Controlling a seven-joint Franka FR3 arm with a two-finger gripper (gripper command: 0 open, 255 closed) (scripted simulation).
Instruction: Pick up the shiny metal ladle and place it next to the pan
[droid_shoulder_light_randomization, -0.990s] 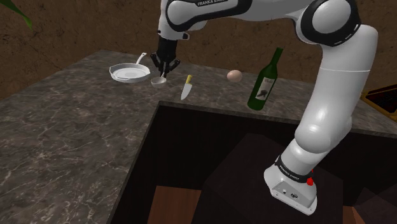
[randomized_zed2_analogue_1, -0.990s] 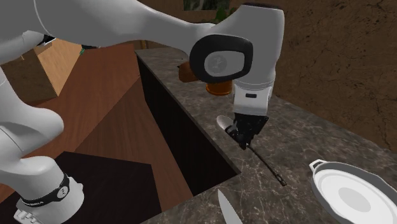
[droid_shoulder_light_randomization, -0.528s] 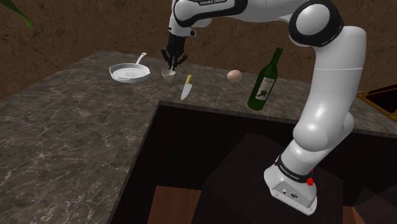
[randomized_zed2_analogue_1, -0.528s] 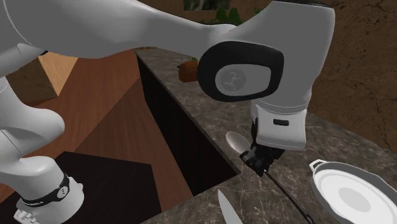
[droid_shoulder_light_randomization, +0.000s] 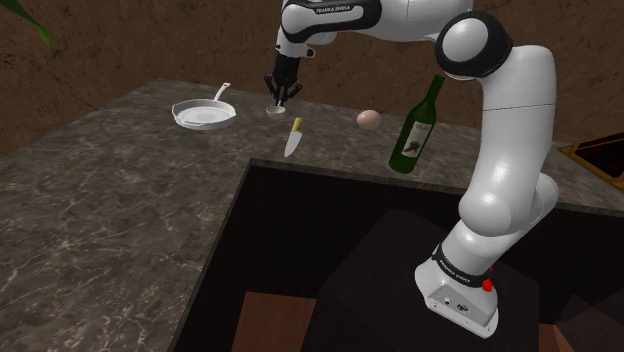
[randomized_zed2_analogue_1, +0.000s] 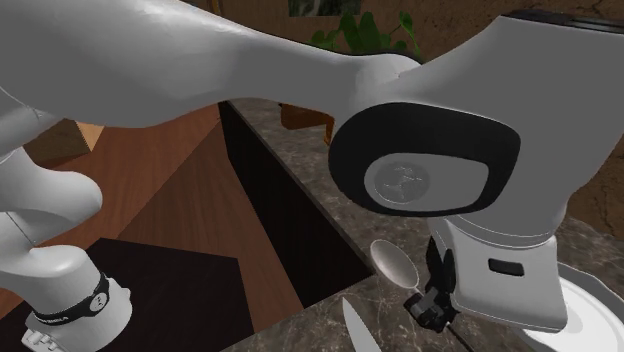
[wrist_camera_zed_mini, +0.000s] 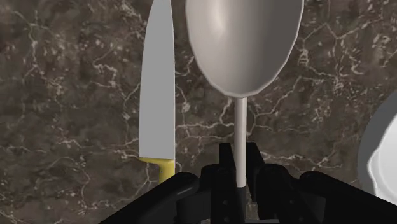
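**Ladle aloft in my claw**

My claw (droid_shoulder_light_randomization: 281, 95) grips the grey ladle (wrist_camera_zed_mini: 245, 38) by its thin handle, with the bowl hanging over the dark marbled bench (droid_shoulder_light_randomization: 100, 200). The yellow-handled knife (wrist_camera_zed_mini: 157, 89) lies beneath on one side and the white pan (droid_shoulder_light_randomization: 203, 114) on the other. The egg (droid_shoulder_light_randomization: 368, 119) and green bottle (droid_shoulder_light_randomization: 418, 128) stand farther off.

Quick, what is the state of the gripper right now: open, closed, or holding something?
The gripper is closed on the ladle, clasping its thin handle.
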